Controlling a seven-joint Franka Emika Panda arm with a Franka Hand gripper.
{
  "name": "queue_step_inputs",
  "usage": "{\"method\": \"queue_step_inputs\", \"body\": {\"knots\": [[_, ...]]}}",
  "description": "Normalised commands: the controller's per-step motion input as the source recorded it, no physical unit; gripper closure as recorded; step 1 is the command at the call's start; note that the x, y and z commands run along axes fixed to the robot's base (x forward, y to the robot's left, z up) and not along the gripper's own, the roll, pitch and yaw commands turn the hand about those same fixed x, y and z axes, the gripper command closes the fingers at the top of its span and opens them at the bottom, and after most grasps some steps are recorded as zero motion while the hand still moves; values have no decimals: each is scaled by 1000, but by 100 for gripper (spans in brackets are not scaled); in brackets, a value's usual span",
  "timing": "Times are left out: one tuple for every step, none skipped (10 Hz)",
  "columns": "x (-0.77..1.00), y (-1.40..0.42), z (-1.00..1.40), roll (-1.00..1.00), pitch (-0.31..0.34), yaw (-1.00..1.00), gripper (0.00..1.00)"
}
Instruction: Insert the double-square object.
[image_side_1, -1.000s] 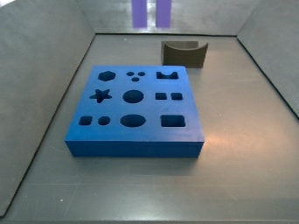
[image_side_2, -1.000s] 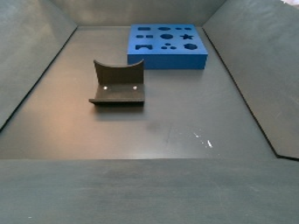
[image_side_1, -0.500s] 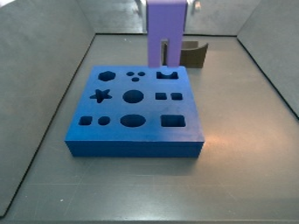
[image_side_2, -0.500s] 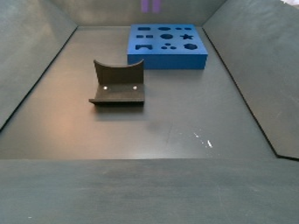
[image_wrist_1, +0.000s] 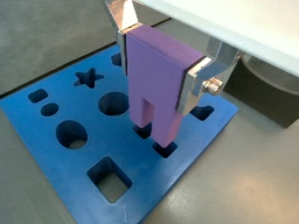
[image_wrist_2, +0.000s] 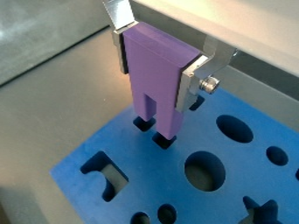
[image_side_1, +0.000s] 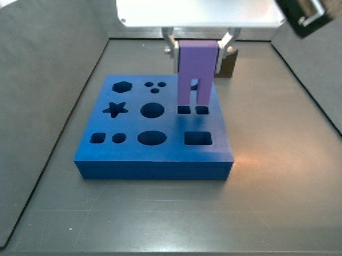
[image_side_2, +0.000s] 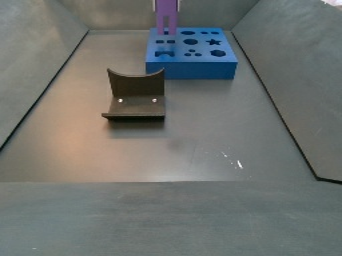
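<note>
My gripper (image_wrist_1: 160, 63) is shut on the purple double-square object (image_wrist_1: 160, 87), holding it upright by its upper part. Its two square prongs point down at the pair of square holes in the large blue slab (image_wrist_1: 70, 171) and their tips sit at the hole mouths. The same shows in a wrist view, with the gripper (image_wrist_2: 156, 64) on the object (image_wrist_2: 156, 83) above the slab (image_wrist_2: 222, 206). In a side view the gripper (image_side_1: 197, 42) holds the object (image_side_1: 197, 72) over the slab (image_side_1: 154, 158). In a side view only the object (image_side_2: 166, 17) shows, over the slab (image_side_2: 193, 68).
The dark grey-brown block with a curved notch (image_side_2: 134, 96) lies on the floor away from the slab; in a side view it (image_side_1: 229, 62) is mostly hidden behind the gripper. The slab has star, round, oval and square holes. Grey walls enclose the floor.
The gripper has come down with the purple object from high above the slab's far edge until the prongs reach the two square holes. The slab and the block have not moved.
</note>
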Motion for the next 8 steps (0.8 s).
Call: {"method": "queue_step_inputs", "body": {"knots": [[0, 0, -411, 51, -6, 6, 100], [6, 11, -457, 54, -4, 71, 100], [277, 0, -543, 20, 0, 43, 100], [394, 0, -554, 29, 0, 0, 100], [409, 0, -549, 66, 0, 0, 100], [389, 0, -583, 156, 0, 0, 100], [134, 0, -689, 201, -50, 9, 100], [0, -60, -826, 180, -140, 0, 100]]}}
